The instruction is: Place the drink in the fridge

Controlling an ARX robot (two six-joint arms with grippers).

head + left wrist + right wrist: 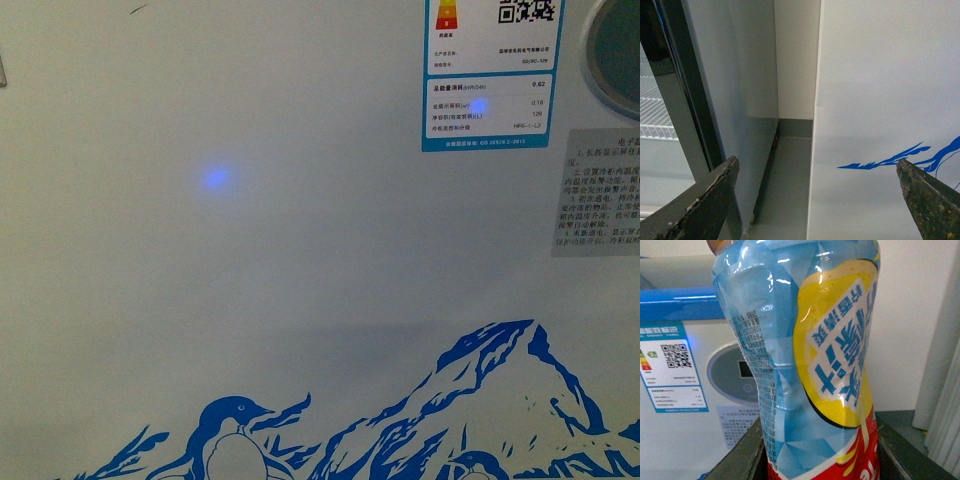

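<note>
Drink [805, 365] sits clamped in your right end effector [822, 456], its long axis roughly upright, so that arm carries the job. Your left end effector [817, 167] is spread wide and empty, facing the gap between the fridge [880, 90] and the grey cabinet [740, 75]. The fridge's front wall fills the front view, close ahead. Its blue rim [675, 302] runs behind the bottle's upper part. Judge the way in as up and forward over that rim; its top is out of view.
</note>
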